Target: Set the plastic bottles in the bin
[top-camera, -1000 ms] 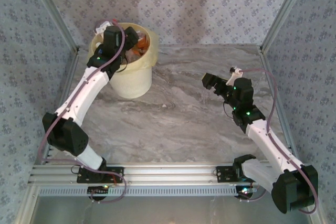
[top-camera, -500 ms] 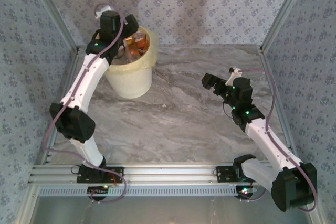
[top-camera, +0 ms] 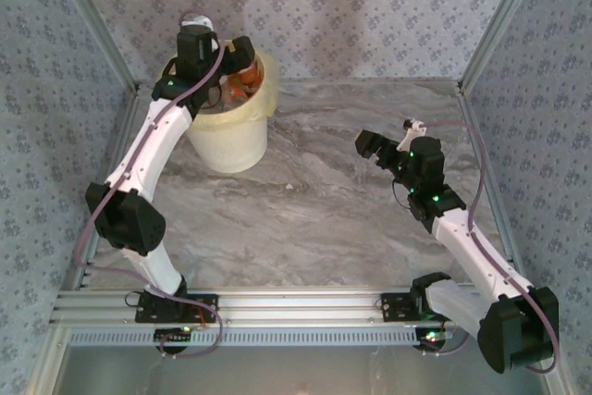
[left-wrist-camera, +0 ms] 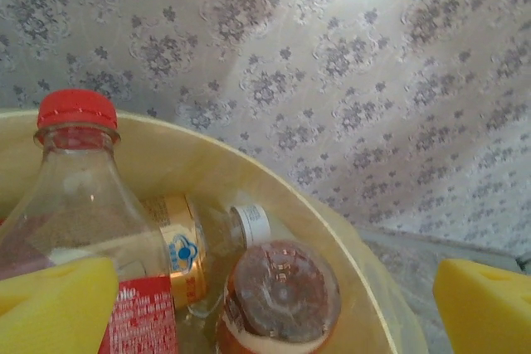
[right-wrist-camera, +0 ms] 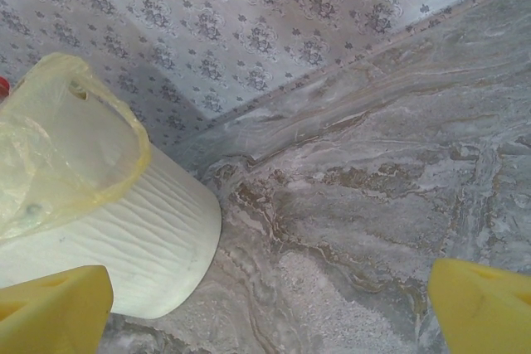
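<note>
Top external view: the left hand (top-camera: 227,67) hangs over the mouth of the round cream-yellow plastic bin (top-camera: 231,141), which stands near the back-left corner of the grey marbled tabletop (top-camera: 314,210). The right hand (top-camera: 388,147) hovers above the tabletop's right half, well apart from the bin.
Left hand: spread wide and holding nothing. In the left wrist view its yellow foam fingertips (left-wrist-camera: 54,308) flank what lies in the bin.
Right hand: spread wide as well, empty, and facing the bin from across the marble.
Bottles: they are inside the bin. A clear plastic bottle with a red cap and red label (left-wrist-camera: 79,196) stands upright, a gold-labelled bottle with a white cap (left-wrist-camera: 199,246) lies behind it, and a brown-based bottle (left-wrist-camera: 278,288) shows end-on.
Progress: every bottle I can make out is already in the bin, so the job looks to be at or near its end.
Risk, liner: the translucent yellowish bag (right-wrist-camera: 66,138) drapes loosely over the rim. A finger rising close to the wall could hook it and drag the bag, or the light bin with it.
Risk, red-capped bottle: it stands tall beside one fingertip, and I cannot tell whether they touch. A sideways pull-out could tip it or flick it over the rim.
Risk, bin: the left forearm crosses close above the rim, and a low sweep could shove the bin over.
</note>
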